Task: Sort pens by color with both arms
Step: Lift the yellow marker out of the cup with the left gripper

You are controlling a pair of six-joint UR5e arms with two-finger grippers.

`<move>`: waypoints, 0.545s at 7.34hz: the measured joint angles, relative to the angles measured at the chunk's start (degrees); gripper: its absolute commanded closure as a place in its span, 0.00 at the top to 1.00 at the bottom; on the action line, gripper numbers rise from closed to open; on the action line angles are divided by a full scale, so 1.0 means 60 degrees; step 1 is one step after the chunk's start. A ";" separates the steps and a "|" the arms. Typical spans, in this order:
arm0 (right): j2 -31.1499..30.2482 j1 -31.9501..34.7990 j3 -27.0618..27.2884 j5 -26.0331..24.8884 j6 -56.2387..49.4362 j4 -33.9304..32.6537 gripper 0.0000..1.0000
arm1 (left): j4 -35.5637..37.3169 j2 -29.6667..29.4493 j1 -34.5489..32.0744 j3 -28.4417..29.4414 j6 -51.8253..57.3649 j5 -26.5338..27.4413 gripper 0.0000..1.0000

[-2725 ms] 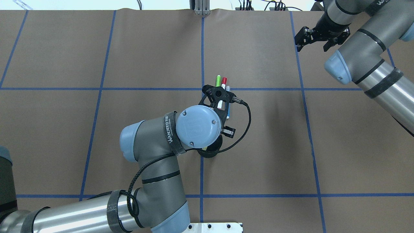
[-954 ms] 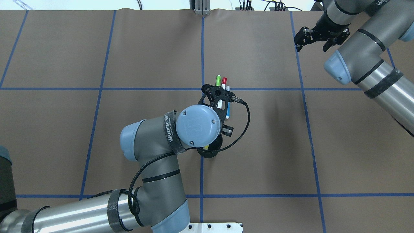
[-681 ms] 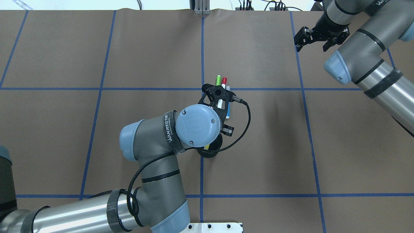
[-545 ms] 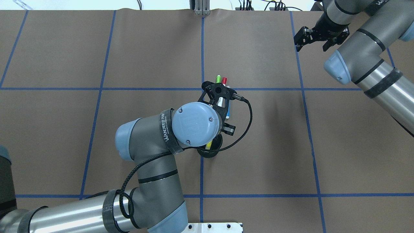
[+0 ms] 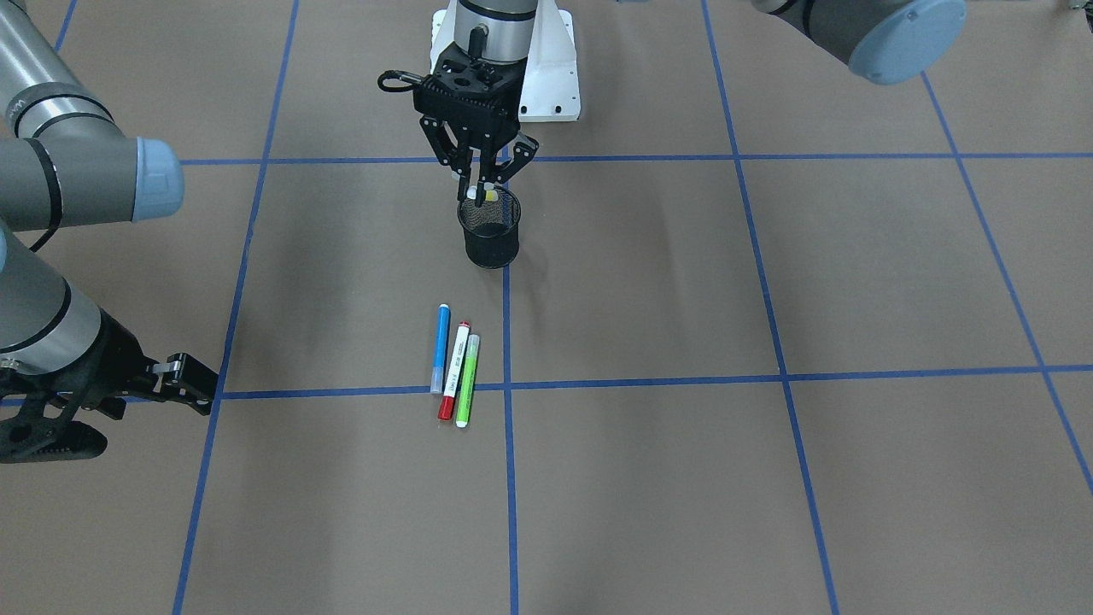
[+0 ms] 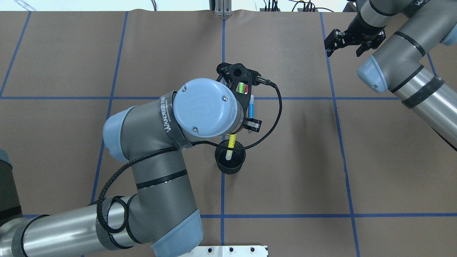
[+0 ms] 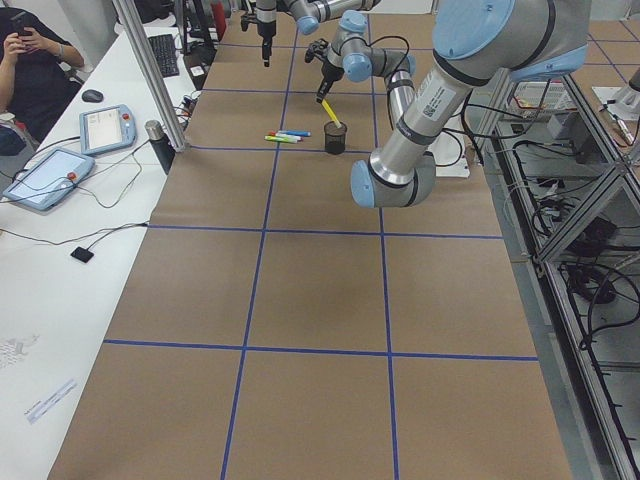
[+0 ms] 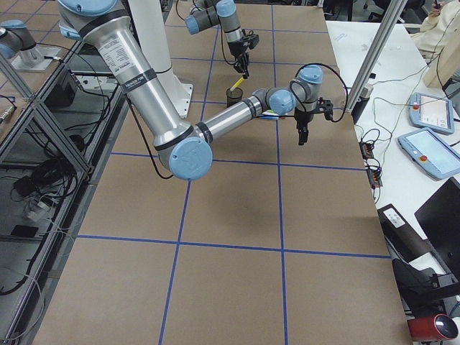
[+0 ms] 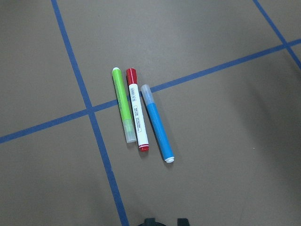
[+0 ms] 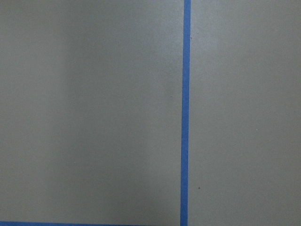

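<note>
In the front view, your left arm (image 5: pixel 495 21) hangs its jaws straight down, closed on the uncapped end of the slim yellow marker pen (image 5: pixel 488 196). Directly beneath the jaws stands the black mesh cylindrical cup (image 5: pixel 490 239), with the pen's lower part inside it. I judge the high grip is chosen because only that end clears the rim. Out ahead of the jaws, three pens lie side by side on the brown paper-covered desk (image 5: pixel 768 273). They are the blue marker with a clear cap (image 5: pixel 441 346), the white-bodied marker with a red cap (image 5: pixel 454 370) and the lime-green marker (image 5: pixel 468 380). That looks like your sorted row, with the yellow one last to join.

From overhead, the yellow pen slants from under the left jaws down into the cup, so its tip probably leans on the inner wall. Lift it clear of the rim before carrying it across. The right arm (image 6: pixel 403 50) holds its jaws spread and empty, well apart from the left jaws, likely parked to keep out of the way.

Both side views show the same slant, the pen bridging the left jaws and the cup.

The left wrist view shows the three markers ahead of the jaws: green and red touching, blue fanned slightly off. The yellow pen does not show there.

The right wrist view shows only desk paper and a blue tape line (image 10: pixel 186 113) below the right jaws.
</note>
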 measured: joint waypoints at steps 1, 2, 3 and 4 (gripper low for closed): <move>0.0000 0.0000 0.0001 -0.0002 0.0000 0.0000 0.98 | 0.0193 -0.0247 -0.0497 0.0116 -0.0001 -0.0531 0.18; 0.0000 0.0000 0.0007 -0.0009 -0.0001 0.0000 0.98 | 0.0265 -0.0601 -0.1065 0.0581 -0.0001 -0.1194 0.18; 0.0000 -0.0010 0.0010 -0.0012 0.0003 0.0017 0.98 | 0.0244 -0.1169 -0.1629 0.1543 0.0001 -0.1877 0.17; -0.0010 -0.0038 0.0003 -0.0023 0.0060 0.0096 0.98 | 0.0065 -0.1728 -0.2096 0.2696 0.0035 -0.2412 0.17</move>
